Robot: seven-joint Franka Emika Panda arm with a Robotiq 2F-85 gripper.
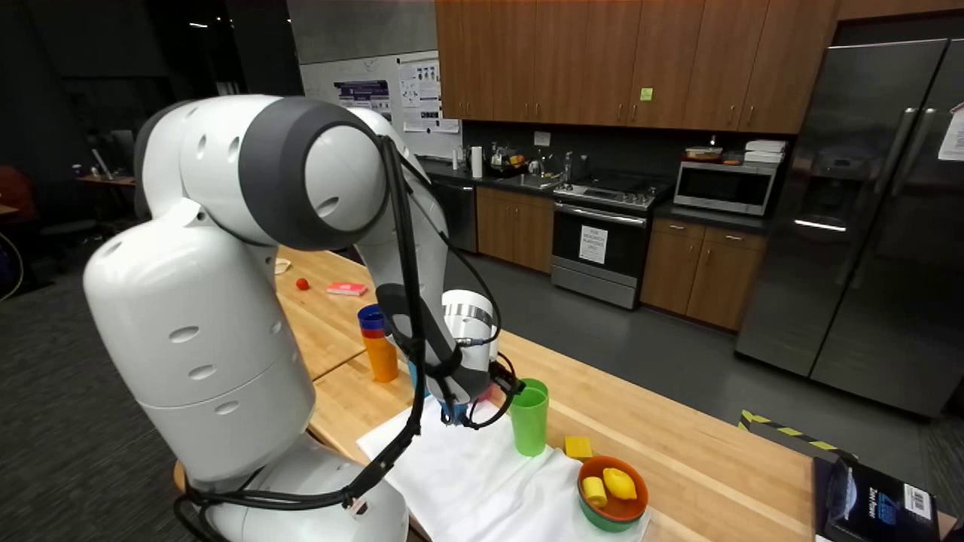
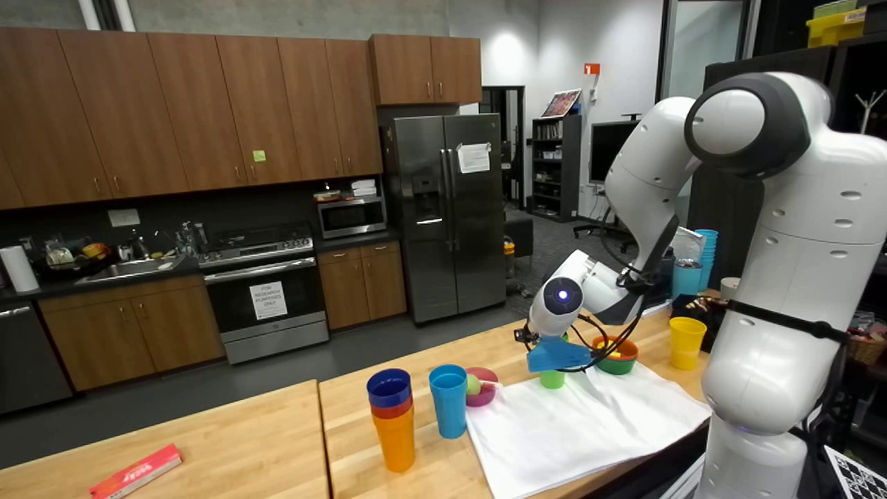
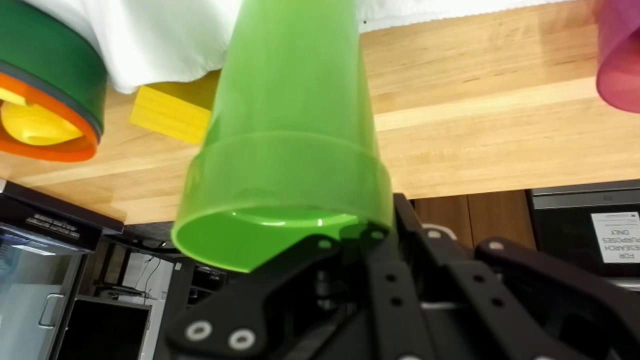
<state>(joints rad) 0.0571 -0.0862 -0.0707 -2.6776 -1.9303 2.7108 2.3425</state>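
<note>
A tall translucent green cup [image 1: 530, 421] stands upright at the edge of a white cloth [image 1: 467, 482]. In the wrist view the green cup [image 3: 295, 110] fills the middle, its mouth toward the camera. My gripper [image 3: 392, 227] is shut on the cup's rim, with one finger inside the mouth and the other against the outer wall. A blue part of the wrist [image 2: 558, 355] hides most of the cup in an exterior view. Beside the cup lies a yellow block [image 3: 170, 112]. Close by, an orange bowl rests in a green bowl [image 1: 602, 521], with a lemon [image 1: 619, 483] and another yellow piece inside.
A pink bowl [image 2: 485, 396] with a pale green ball, a blue cup [image 2: 449, 409] and a stack of orange, red and blue cups [image 2: 396, 433] stand along the table. A yellow cup [image 2: 686, 343] is near the arm's base. A red box [image 2: 136, 473] lies farther off.
</note>
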